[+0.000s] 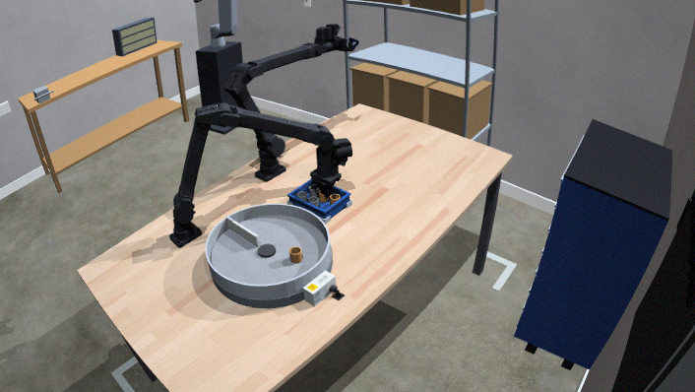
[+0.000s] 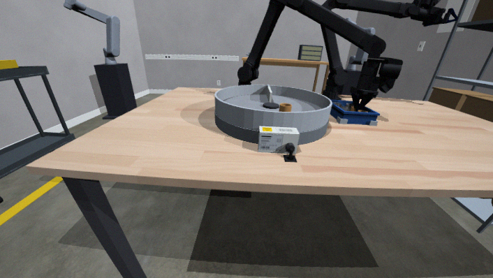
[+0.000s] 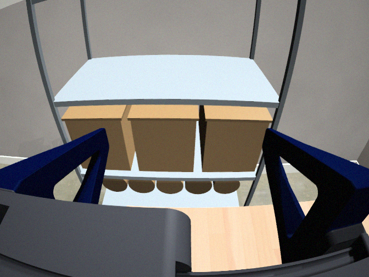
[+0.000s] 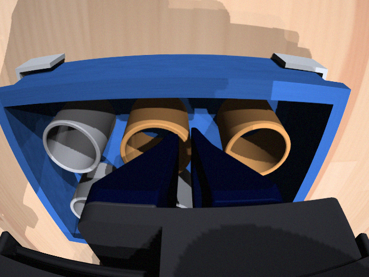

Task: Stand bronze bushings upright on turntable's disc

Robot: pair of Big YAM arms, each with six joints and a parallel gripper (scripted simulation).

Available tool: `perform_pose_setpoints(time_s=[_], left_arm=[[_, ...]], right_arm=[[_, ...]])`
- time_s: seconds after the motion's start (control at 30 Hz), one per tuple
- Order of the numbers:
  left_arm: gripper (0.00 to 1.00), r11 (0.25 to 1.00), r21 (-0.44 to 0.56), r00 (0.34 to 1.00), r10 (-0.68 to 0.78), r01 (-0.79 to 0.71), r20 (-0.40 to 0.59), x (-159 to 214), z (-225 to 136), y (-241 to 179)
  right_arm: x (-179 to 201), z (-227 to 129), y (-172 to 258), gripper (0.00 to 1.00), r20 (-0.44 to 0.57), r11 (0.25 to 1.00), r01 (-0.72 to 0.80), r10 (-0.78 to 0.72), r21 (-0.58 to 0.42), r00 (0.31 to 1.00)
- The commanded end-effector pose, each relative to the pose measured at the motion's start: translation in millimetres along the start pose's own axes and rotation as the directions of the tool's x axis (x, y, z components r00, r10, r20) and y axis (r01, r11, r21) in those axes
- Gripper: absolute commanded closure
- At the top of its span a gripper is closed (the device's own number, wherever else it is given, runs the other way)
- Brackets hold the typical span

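Note:
The blue crate point(image 1: 306, 208) point(image 2: 359, 118) point(image 4: 163, 68) sits level between its corner guides point(image 4: 301, 61). My right gripper point(image 4: 184, 137) is shut on the wall of the middle bronze bushing point(image 4: 157, 115), one finger inside its bore, the other outside, low in the crate. Another bronze bushing point(image 4: 245, 114) point(image 1: 335, 198) stands to its right in the wrist view. Steel bushings point(image 4: 92, 117) point(image 4: 99, 174) are at the left and behind the fingers, partly hidden. One bronze bushing point(image 1: 295, 256) point(image 2: 285, 107) stands upright on the disc point(image 1: 276, 272). My left gripper point(image 3: 185, 137) point(image 1: 353, 44) is open and empty, high up.
The turntable's raised rim point(image 1: 268, 292) point(image 2: 244, 119) stands beside the crate. A fixed pale blade point(image 1: 242, 229) reaches in from the rim towards the dark hub point(image 1: 267, 250). A control box point(image 1: 320, 288) point(image 2: 278, 140) stands at the turntable's front. The left gripper faces a shelf rack point(image 3: 166, 80).

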State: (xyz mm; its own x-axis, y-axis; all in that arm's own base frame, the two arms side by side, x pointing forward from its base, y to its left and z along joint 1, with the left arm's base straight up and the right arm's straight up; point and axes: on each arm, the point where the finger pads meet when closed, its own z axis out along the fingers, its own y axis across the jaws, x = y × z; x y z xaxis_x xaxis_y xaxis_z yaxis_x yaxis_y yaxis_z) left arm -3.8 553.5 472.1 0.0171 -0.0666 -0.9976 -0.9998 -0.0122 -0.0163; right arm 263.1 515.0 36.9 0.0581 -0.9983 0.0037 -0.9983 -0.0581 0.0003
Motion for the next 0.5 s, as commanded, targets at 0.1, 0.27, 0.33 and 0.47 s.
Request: perform_pose_setpoints(time_s=[0.1, 0.27, 0.33, 0.47], left_arm=[[0.00, 1.000, -0.006, 0.998, 0.016, -0.016, 0.067, -28, -11, 4], [0.00, 1.000, -0.006, 0.998, 0.016, -0.016, 0.067, -28, -11, 4], [0.00, 1.000, -0.006, 0.998, 0.016, -0.016, 0.067, -28, -11, 4], [0.00, 1.000, -0.006, 0.998, 0.016, -0.016, 0.067, -28, -11, 4]], right_arm=[[-21, -47, -9, 1.00, 0.072, 0.999, -0.006, 0.003, 0.040, 0.997], [-21, -56, -9, 1.00, 0.073, 0.999, -0.006, 0.003, 0.040, 0.997], [-20, -63, -9, 1.00, 0.073, 0.999, -0.006, 0.003, 0.041, 0.997], [-20, -67, -9, 1.00, 0.073, 0.999, -0.006, 0.003, 0.041, 0.997]])
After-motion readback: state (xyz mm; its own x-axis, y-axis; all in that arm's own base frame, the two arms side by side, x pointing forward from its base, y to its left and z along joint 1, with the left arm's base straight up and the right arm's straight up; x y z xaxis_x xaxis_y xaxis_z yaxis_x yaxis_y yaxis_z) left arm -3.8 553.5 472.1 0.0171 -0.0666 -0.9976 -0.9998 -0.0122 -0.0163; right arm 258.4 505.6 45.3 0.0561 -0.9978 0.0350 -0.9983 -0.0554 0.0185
